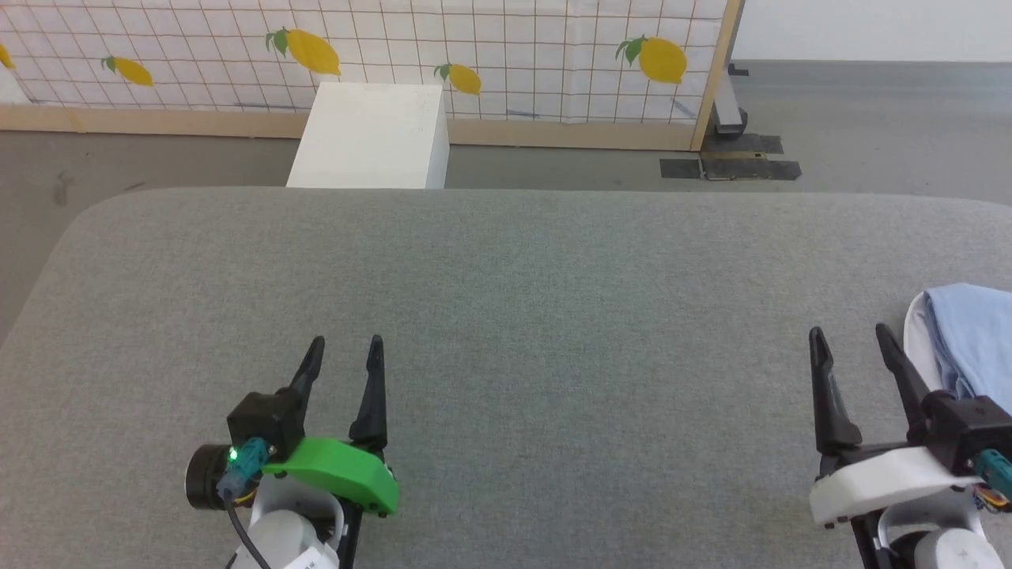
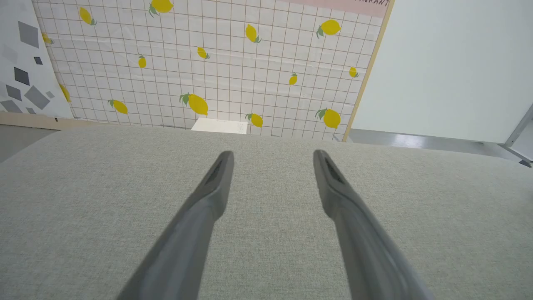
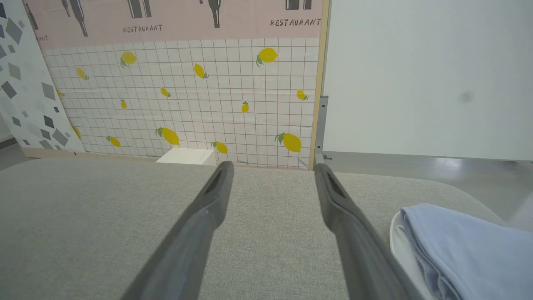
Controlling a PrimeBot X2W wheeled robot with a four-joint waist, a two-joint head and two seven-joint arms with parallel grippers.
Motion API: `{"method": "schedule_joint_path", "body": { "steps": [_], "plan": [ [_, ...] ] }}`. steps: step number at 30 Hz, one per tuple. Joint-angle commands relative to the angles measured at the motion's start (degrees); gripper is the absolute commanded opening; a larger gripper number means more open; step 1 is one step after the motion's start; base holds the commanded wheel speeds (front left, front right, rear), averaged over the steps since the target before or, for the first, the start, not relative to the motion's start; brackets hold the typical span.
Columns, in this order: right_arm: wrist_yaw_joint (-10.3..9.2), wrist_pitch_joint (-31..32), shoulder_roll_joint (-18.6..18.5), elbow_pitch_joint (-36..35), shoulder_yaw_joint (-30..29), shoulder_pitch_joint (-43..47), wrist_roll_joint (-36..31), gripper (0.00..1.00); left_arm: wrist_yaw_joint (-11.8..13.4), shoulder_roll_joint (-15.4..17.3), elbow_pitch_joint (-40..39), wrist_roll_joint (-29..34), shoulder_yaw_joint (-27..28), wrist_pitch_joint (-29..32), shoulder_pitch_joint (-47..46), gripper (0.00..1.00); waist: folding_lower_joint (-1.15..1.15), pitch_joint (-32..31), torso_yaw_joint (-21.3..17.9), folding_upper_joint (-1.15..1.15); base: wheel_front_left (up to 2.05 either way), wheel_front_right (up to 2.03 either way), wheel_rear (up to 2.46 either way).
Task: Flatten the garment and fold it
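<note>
Garment: the light blue polo shirt (image 1: 974, 336) lies folded in smooth layers at the right edge of the head view, cut off by that edge; collar, placket and logo cannot be made out.
Garment's place: on the grey bench (image 1: 506, 284), near its right end, with a curved white edge (image 1: 915, 336) showing along its left side; whether that edge is part of the shirt I cannot tell.
Garment from the right wrist: the blue folds (image 3: 466, 250) sit at the lower right, just beside the right-hand finger and apart from it.
Right pincer: the right pincer (image 1: 848, 336) is over the bench just left of the shirt, jaws spread wide, nothing between them; the same wide gap shows from its own wrist (image 3: 272, 166).
Left pincer: the left pincer (image 1: 346, 344) is over bare bench well apart from the shirt, jaws wide and holding nothing; likewise from its own wrist (image 2: 272, 155).
Wrist covers: green (image 1: 340, 470) on the left arm, white (image 1: 877, 478) on the right.
Beyond the bench: a white box (image 1: 371, 134) on the grey floor (image 1: 870, 118), before a gridded panel printed with lemons (image 1: 514, 47).
</note>
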Motion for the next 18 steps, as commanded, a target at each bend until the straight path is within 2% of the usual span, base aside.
{"method": "schedule_joint_path", "body": {
  "steps": [1, 15, 16, 18],
  "plan": [
    [-0.10, -0.4, 0.1, 0.4, 0.1, 0.9, 1.0, 1.00, -0.3, -0.3, 0.3, -0.2, -0.1, -0.3, 0.7, 1.00, 0.00, 0.0, -0.1, 0.00, 0.00, 0.00, 0.00],
    [-0.10, -1.0, 0.1, 1.5, 0.5, 0.9, 2.7, 1.00, -0.2, -0.4, 0.8, -0.3, 0.0, -0.3, 0.7, 1.00, 0.00, -0.1, -0.3, 0.00, 0.00, 0.00, 0.00],
    [0.00, -0.6, 0.0, 1.4, 0.4, 0.6, 2.2, 0.00, 0.0, -0.1, 0.6, 0.0, 0.0, 0.0, 0.3, 0.00, 0.00, -0.1, -0.3, 0.00, 0.00, 0.00, 0.00],
    [0.00, -0.5, 0.0, 1.4, 0.4, 0.6, 2.1, 0.00, 0.0, -0.1, 0.6, 0.0, 0.0, 0.1, 0.3, 0.00, 0.00, -0.1, -0.3, 0.00, 0.00, 0.00, 0.00]
  ]
}}
